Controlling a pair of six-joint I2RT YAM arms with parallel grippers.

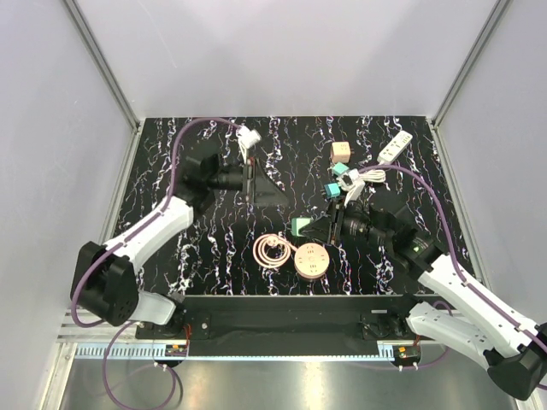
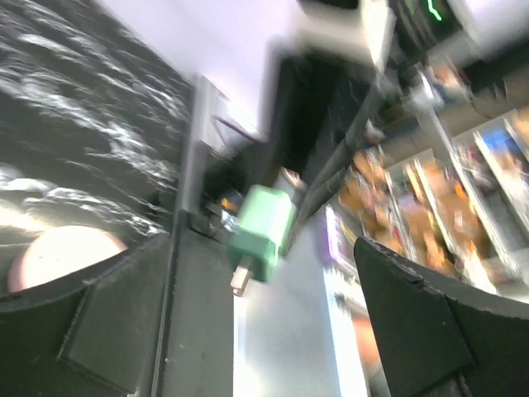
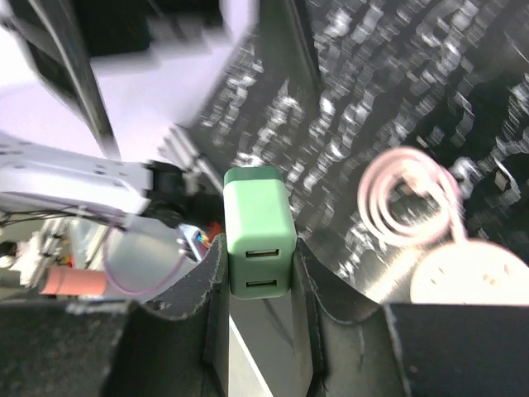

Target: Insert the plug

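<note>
The right pincer [image 3: 259, 266] is clamped on the green USB charger plug [image 3: 258, 217], held over the tabletop [image 1: 162, 162] toward its near edge; the left pincer [image 1: 253, 181] gapes wide, empty

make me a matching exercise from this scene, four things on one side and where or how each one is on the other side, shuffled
Things:
1. green charger
2. white power strip
3. round pink socket
4. left gripper

Places or states:
A. open, holding nothing
B. beside the coiled cable, towards the near edge
C. far right corner of the table
D. clamped between the fingers of the right gripper

Pairs: 1-D, 2-C, 3-B, 4-A
</note>
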